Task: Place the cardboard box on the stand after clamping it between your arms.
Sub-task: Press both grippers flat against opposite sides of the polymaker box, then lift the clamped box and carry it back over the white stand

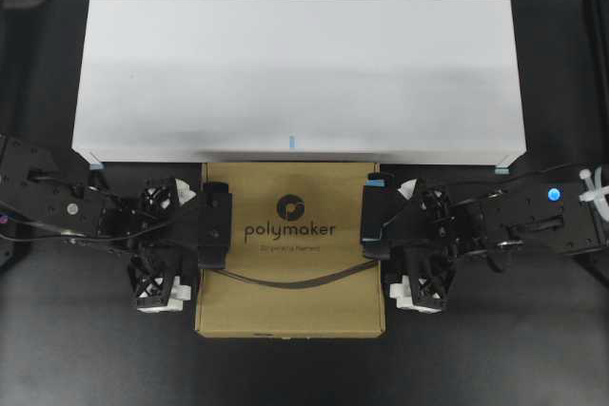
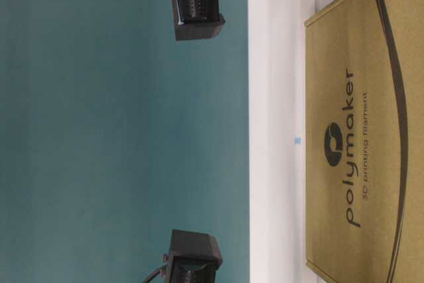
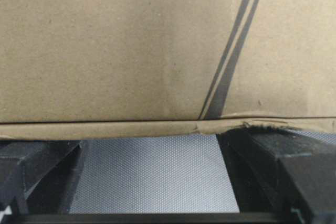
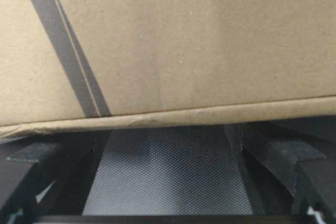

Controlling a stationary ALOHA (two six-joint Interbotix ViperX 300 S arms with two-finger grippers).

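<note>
Dark counter (image 1: 95, 349) carries the cardboard box (image 1: 290, 311), squeezed between my wide-open left tool (image 1: 211, 225) and right tool (image 1: 374, 219) for lifting onto the stand (image 1: 300, 73).

A robotics lab or test bench is indicated. Two black robot arms, left (image 1: 86, 211) and right (image 1: 514, 216), are mounted facing each other over a dark matte worktop (image 1: 285, 373). A plain teal backdrop wall (image 2: 119, 130) is seen behind, with no household furnishings. A wide low white rectangular stand (image 1: 300, 73) with small light-blue feet is set on the worktop, beside a flat square brown cardboard box (image 1: 290, 311) printed "polymaker 3D printing filament", a workshop supply.
</note>
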